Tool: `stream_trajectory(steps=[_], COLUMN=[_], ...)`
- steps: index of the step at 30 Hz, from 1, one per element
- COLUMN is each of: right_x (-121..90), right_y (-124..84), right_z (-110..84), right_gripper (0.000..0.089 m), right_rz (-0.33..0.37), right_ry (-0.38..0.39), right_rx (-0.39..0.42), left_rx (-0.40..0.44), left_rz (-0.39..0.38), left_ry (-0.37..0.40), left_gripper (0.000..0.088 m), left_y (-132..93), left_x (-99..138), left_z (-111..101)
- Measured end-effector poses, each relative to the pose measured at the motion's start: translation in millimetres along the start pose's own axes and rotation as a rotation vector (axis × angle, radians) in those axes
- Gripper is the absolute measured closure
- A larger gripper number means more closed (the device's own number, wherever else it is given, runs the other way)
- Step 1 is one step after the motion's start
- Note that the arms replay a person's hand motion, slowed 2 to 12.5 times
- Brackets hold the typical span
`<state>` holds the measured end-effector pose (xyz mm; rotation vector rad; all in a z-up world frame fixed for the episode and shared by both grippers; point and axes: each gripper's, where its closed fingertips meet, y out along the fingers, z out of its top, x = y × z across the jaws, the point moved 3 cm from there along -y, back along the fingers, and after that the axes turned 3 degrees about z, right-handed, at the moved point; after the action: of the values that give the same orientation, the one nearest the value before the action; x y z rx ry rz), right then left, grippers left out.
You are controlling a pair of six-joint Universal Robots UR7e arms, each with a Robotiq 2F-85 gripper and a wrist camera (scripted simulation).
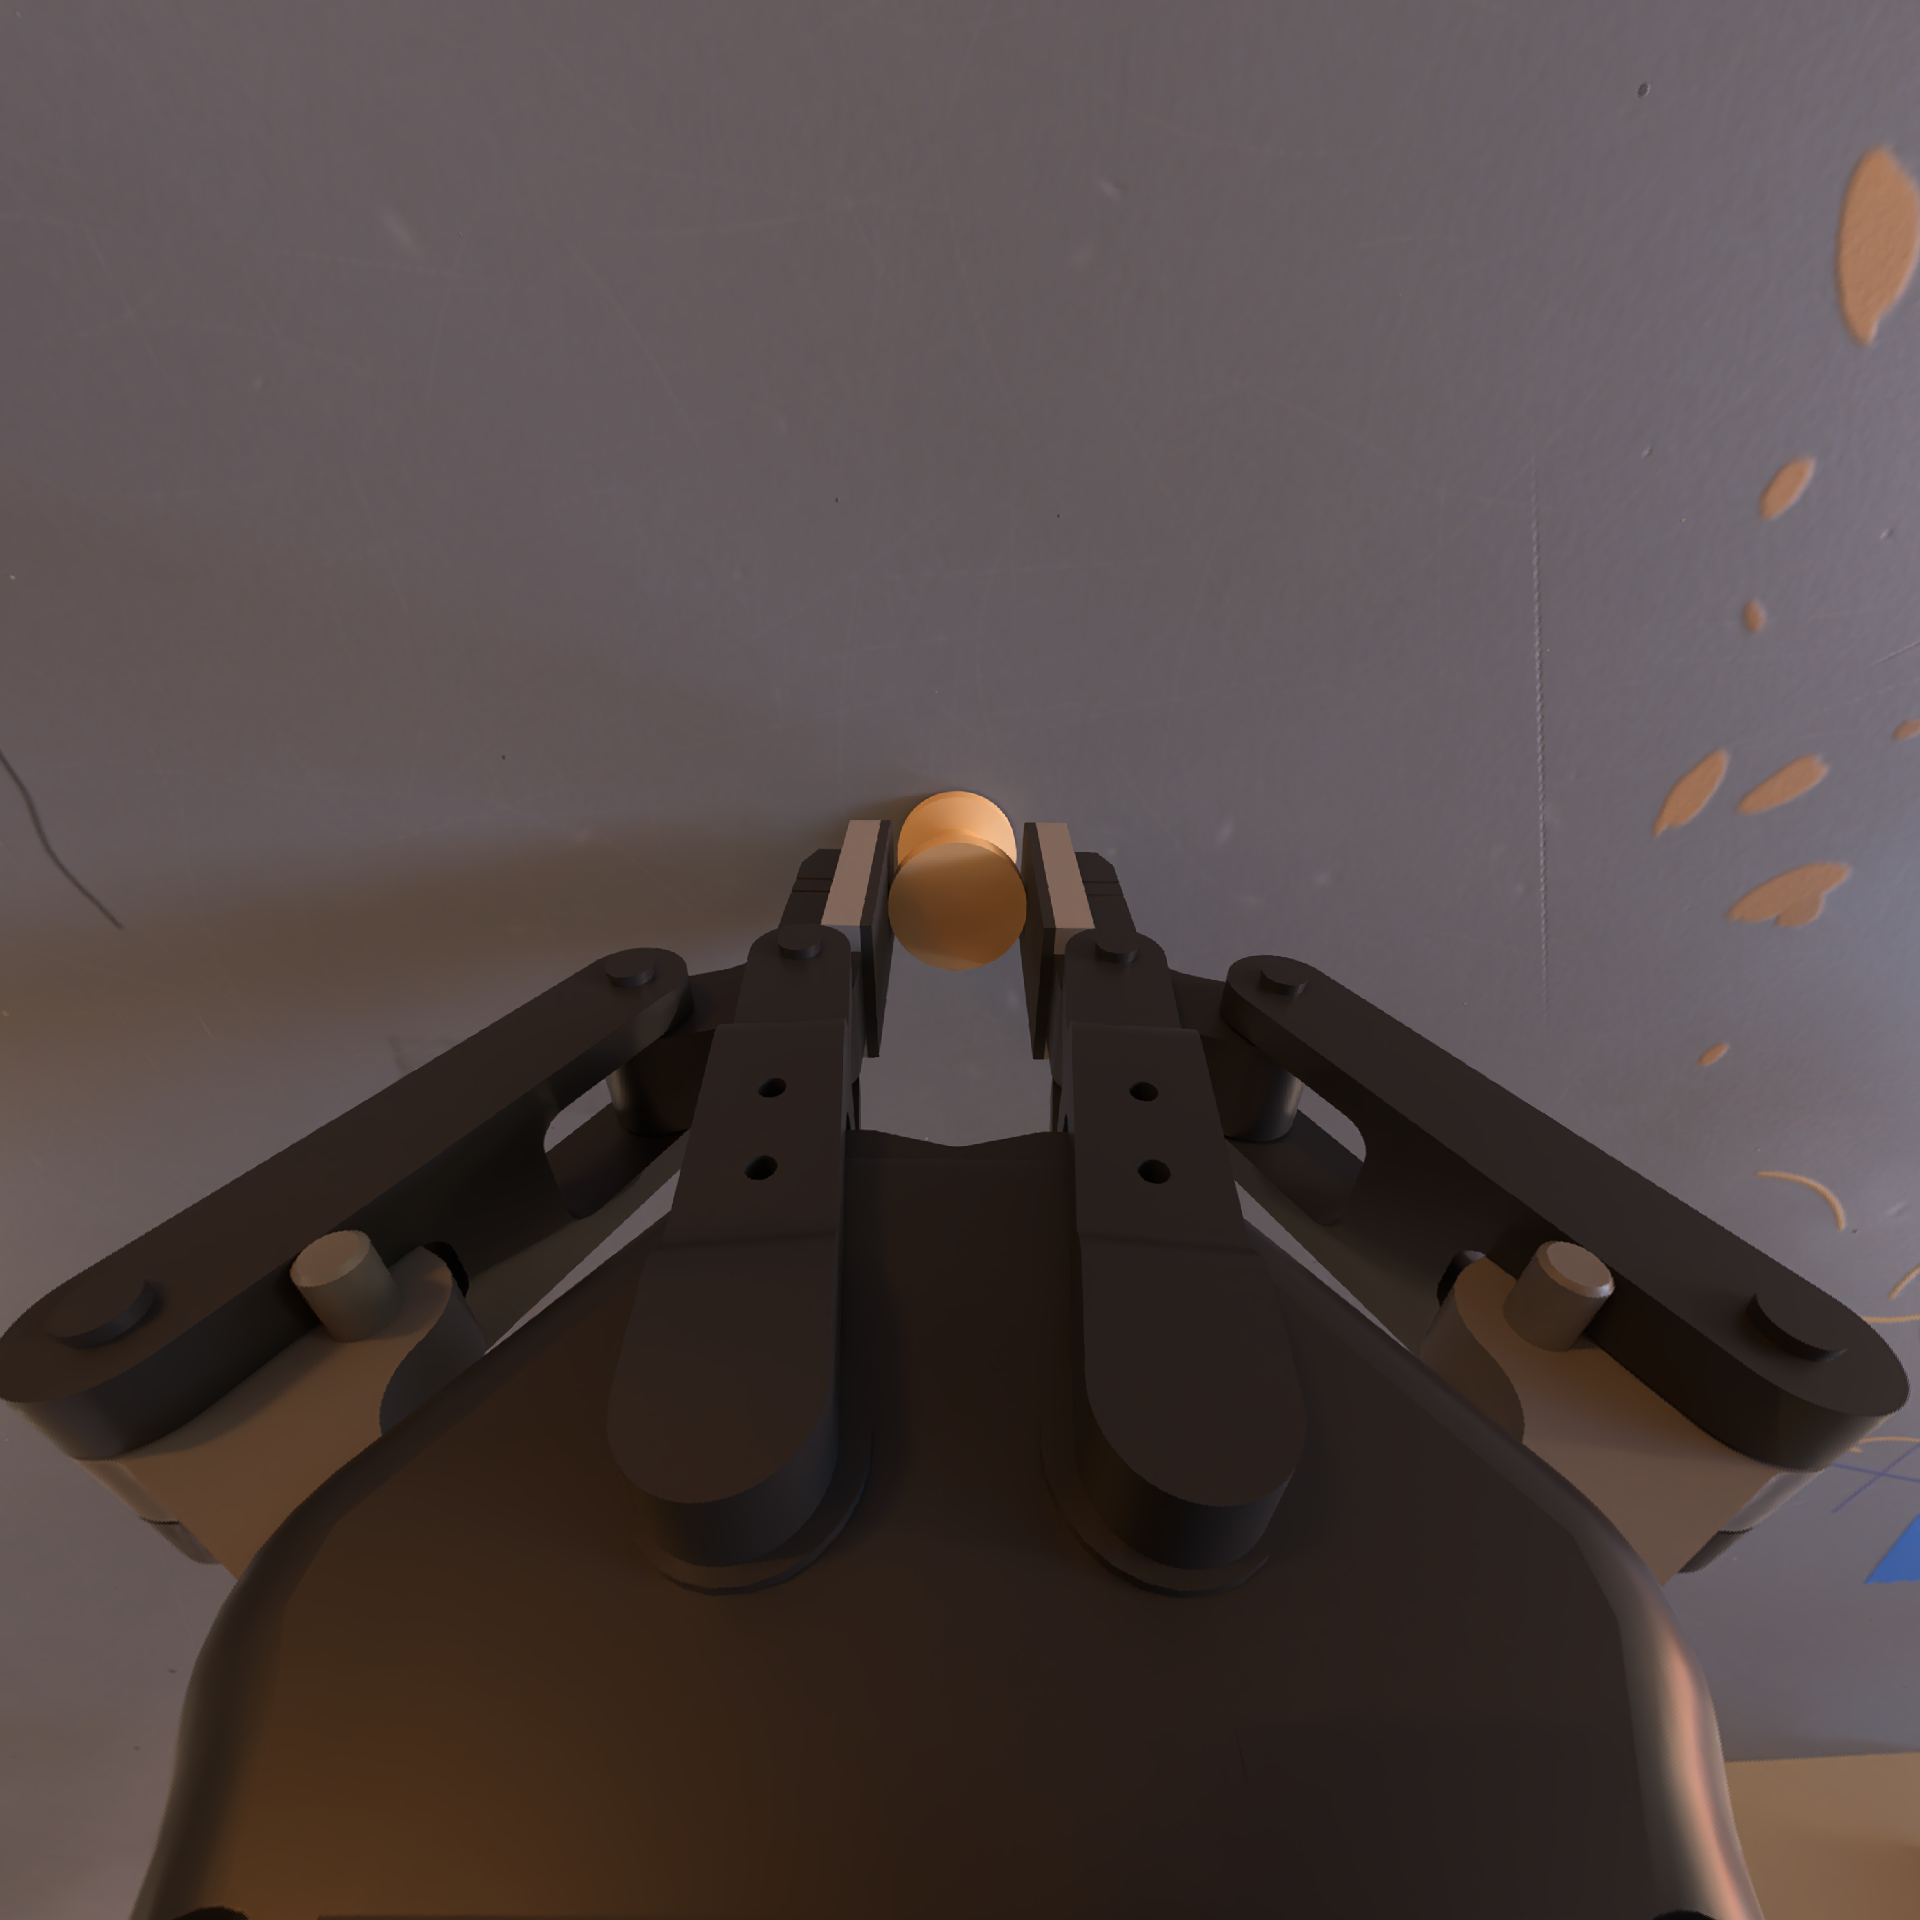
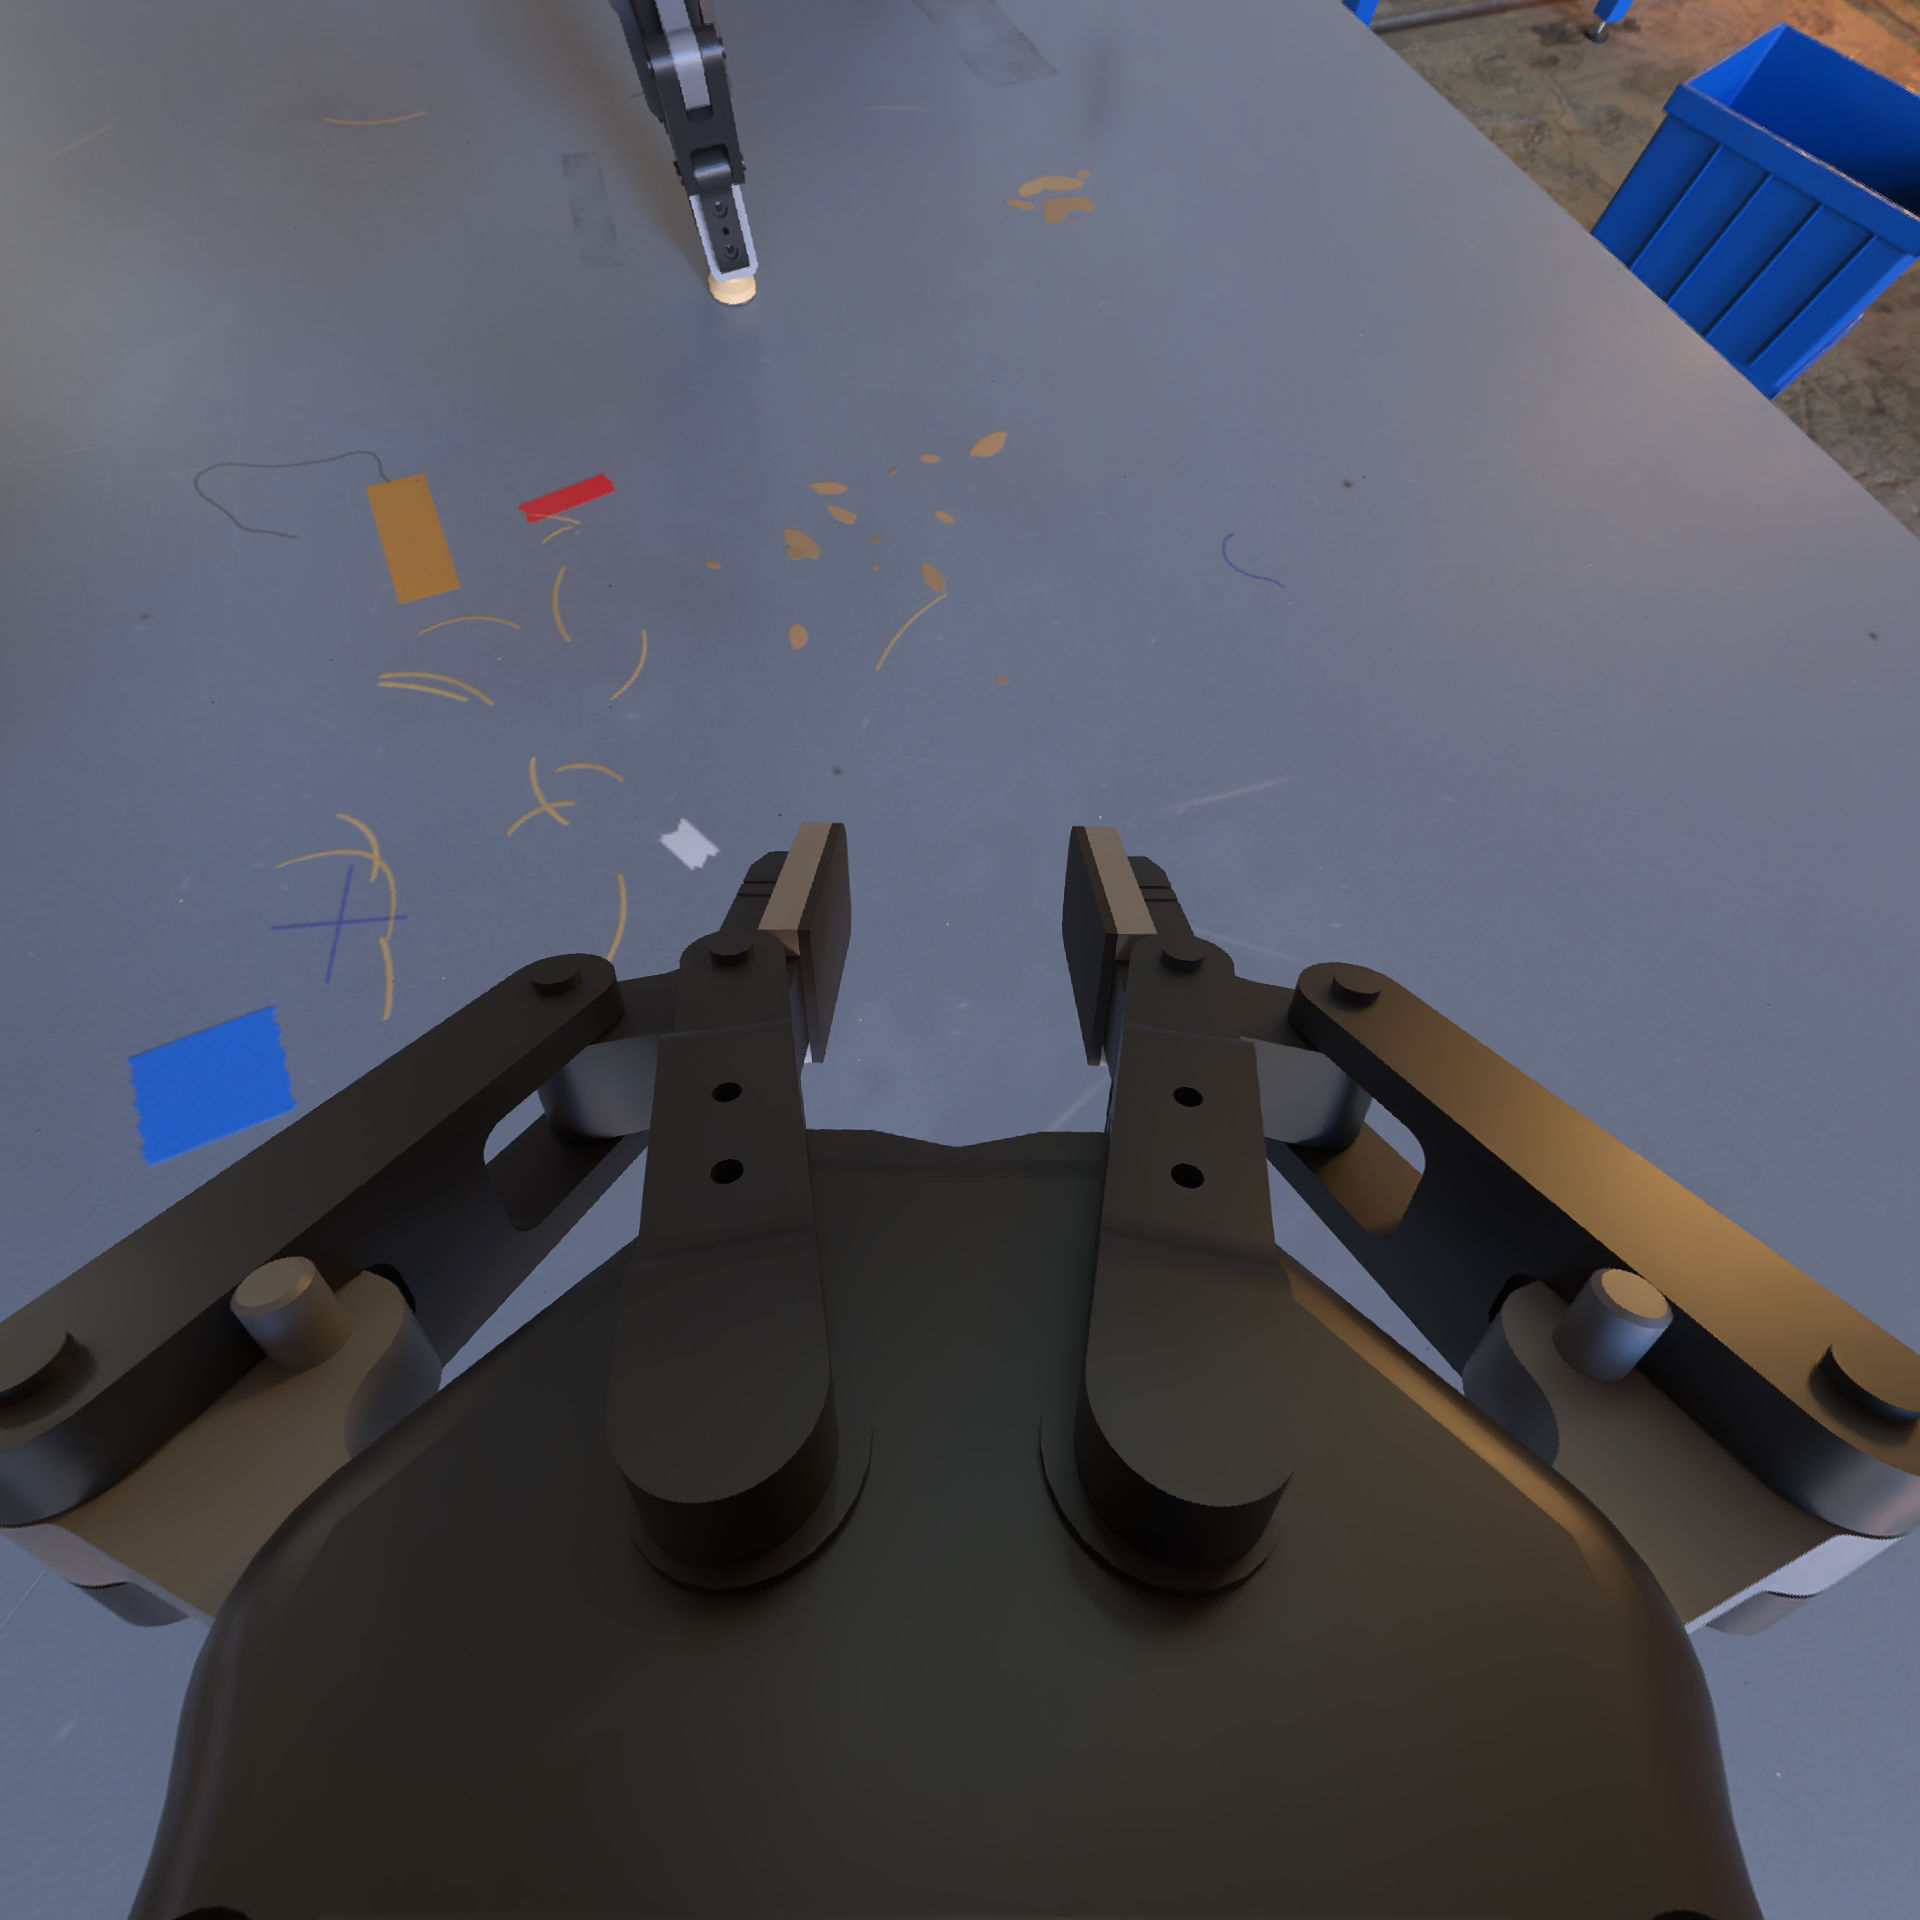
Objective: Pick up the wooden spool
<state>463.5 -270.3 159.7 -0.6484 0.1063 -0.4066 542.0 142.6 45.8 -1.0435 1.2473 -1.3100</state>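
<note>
The wooden spool [image 1: 956,904] is small, light brown, with round ends, and lies on the grey table. My left gripper [image 1: 957,883] points down at it with both pads against its sides, shut on it. In the right wrist view the left gripper [image 2: 727,244] shows far off at the top, its fingers closed over the spool [image 2: 734,289], which rests at table level. My right gripper [image 2: 956,894] is open and empty, hovering above the table's near part.
The grey table [image 2: 1351,623] bears flat marks: a blue patch [image 2: 211,1081], an orange rectangle [image 2: 412,537], a red strip [image 2: 566,497], tan flecks and curved lines. A blue bin [image 2: 1766,208] stands off the table's right edge on the floor.
</note>
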Motion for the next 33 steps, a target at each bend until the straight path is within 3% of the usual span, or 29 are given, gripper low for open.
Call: stream_trajectory(steps=[13,33], right_x=[-0.2,1.3], right_y=[0.7,-0.3], right_z=[-0.7,-1.2], right_gripper=[0.0517,0.0518], right_rz=[0.000,0.000], right_ry=[0.000,0.005], right_rx=[-0.004,0.000], left_rx=[-0.012,-0.060], left_rz=[-0.017,-0.001], left_ry=[0.007,0.085], left_gripper=[0.0661,0.0661], left_y=[-1.6,-8.5], left_x=[-1.3,-4.9], left_z=[-1.9,-9.0])
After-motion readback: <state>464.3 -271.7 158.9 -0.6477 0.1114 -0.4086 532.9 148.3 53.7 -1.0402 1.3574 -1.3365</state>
